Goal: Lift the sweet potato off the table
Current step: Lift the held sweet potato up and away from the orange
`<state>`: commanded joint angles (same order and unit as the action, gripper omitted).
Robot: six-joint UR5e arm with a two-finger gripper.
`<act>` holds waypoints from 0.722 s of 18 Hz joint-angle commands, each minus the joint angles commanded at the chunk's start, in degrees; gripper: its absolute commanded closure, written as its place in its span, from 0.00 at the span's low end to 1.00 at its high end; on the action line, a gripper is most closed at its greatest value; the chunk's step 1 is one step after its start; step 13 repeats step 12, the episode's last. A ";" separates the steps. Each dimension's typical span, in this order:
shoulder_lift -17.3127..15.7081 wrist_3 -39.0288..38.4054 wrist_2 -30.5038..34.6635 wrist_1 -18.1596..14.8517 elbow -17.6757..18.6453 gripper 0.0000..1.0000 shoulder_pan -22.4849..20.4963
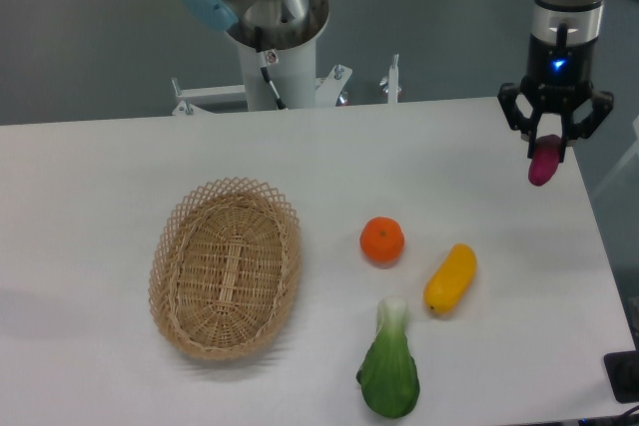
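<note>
The sweet potato [544,163], a small reddish-purple tuber, hangs in the air above the right edge of the white table [100,177]. My gripper [552,144] is shut on its upper end, pointing down at a slant, with a blue light lit on the wrist above. The tuber's lower end pokes out below the fingers and touches nothing.
An oval wicker basket [226,266] lies on the left half of the table. An orange [382,240], a yellow oblong fruit [451,278] and a green leafy vegetable [390,366] sit at the front right. The robot's base column [270,37] stands behind the table.
</note>
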<state>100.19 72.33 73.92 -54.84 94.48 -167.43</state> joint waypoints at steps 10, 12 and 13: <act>0.44 -0.09 0.00 0.09 0.09 0.78 0.70; 0.44 -0.09 0.09 0.09 0.09 0.78 0.79; 0.44 -0.09 0.09 0.09 0.09 0.78 0.79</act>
